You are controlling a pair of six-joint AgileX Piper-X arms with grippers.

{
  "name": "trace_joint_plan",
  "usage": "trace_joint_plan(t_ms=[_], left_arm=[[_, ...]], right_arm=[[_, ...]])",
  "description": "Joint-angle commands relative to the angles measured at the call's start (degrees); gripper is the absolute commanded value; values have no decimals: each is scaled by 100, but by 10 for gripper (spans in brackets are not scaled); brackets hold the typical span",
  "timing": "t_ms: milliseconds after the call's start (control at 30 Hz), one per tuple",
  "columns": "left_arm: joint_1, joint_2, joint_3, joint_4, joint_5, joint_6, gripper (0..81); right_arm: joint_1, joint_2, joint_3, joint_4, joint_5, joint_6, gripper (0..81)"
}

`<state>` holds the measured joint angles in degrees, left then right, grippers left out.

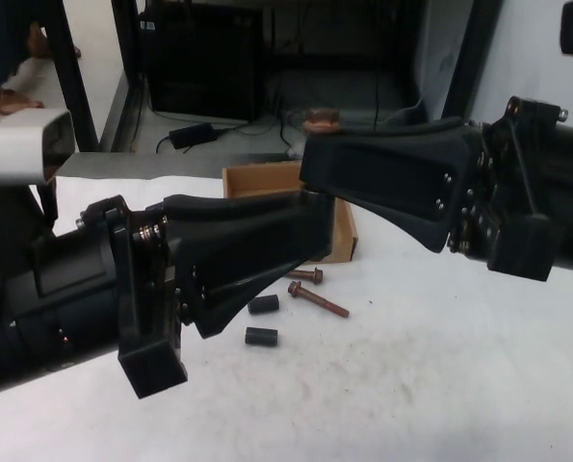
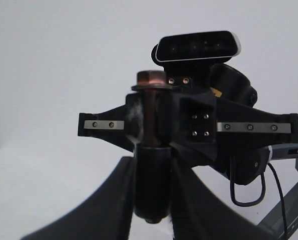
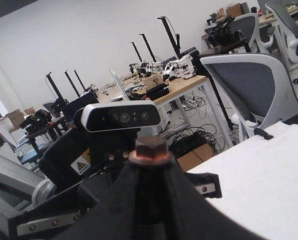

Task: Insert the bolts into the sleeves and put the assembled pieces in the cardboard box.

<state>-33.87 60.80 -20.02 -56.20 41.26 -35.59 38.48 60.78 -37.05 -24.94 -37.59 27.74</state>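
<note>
My left gripper (image 2: 151,162) is shut on a black sleeve (image 2: 151,192), held upright above the bench. A copper-coloured bolt (image 2: 151,112) stands over it, its shank running down into the sleeve's top. My right gripper (image 3: 149,170) is shut on that bolt, whose hex head (image 3: 149,149) sticks out past the fingers. In the high view the left gripper (image 1: 313,226) and right gripper (image 1: 310,171) meet over the cardboard box (image 1: 257,179), with the bolt head (image 1: 322,120) above them. Two loose sleeves (image 1: 263,304) (image 1: 260,337) and two loose bolts (image 1: 305,274) (image 1: 318,299) lie on the white bench.
The box stands at the bench's far edge, mostly behind the grippers. White bench surface (image 1: 430,375) lies open to the front and right. Black frame posts and cables (image 1: 195,135) stand beyond the far edge.
</note>
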Motion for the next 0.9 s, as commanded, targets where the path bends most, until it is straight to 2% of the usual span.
trace_joint_plan(t_ms=[0, 167, 233, 500, 633, 733, 867], left_arm=[[-1, -65, -24, -254, 44, 90, 9], [-1, -65, -24, -136, 109, 90, 9], [-1, -65, -24, -101, 182, 90, 9], [-1, -65, -24, -101, 191, 229, 9], [-1, -65, -24, -101, 135, 448, 9], [17, -65, -24, 170, -117, 474, 9], [203, -65, -37, 968, -432, 495, 9]], right_arm=[[-6, -35, -12, 163, -91, 56, 123], [-6, -35, -12, 163, -111, 78, 404], [-6, -35, -12, 163, -178, 100, 457], [-6, -35, -32, 121, -392, 232, 467], [-19, -35, -71, -570, -392, 501, 467], [-86, -35, -156, -1078, -371, 613, 467], [-297, -46, -310, -1092, -343, 700, 467]])
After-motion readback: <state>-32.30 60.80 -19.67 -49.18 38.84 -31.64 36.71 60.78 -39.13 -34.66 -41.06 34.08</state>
